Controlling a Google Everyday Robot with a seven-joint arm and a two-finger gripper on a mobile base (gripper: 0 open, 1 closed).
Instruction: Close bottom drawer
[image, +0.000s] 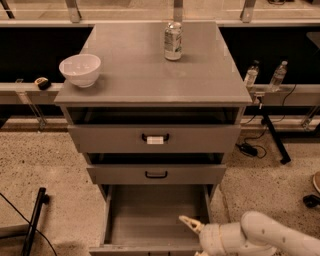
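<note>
**Operator:** Where does everything sit?

**Me:** The bottom drawer (150, 215) is pulled far out at 6 o'clock, its grey tray bare and its front edge at the very bottom of the view. I see no handle on it from here. My gripper (195, 230) is at 5 o'clock, over the tray's right front corner. It is wide open, but I cannot tell whether it touches the tray.

**Operator:** What worries you?

**Me:** Mostly where I am. My gripper looks to be above or inside the tray, not out in front of it. If I push from in there, the drawer carries me back under the middle drawer (156, 174), and I judge I could get pinched against its front.

**Operator:** Anything else?

**Me:** I am well off centre, toward the right wall. A shove at that corner could skew the drawer on its slides and jam it half shut. A hook on the rim could also slip and scrape along it.

**Operator:** And the things on top?

**Me:** The can (173, 41) stands upright at 12 o'clock on the tabletop (150, 80), and the white bowl (80, 69) sits at 10 o'clock near the left edge. A hard slam could jolt the cabinet and tip the can.
</note>
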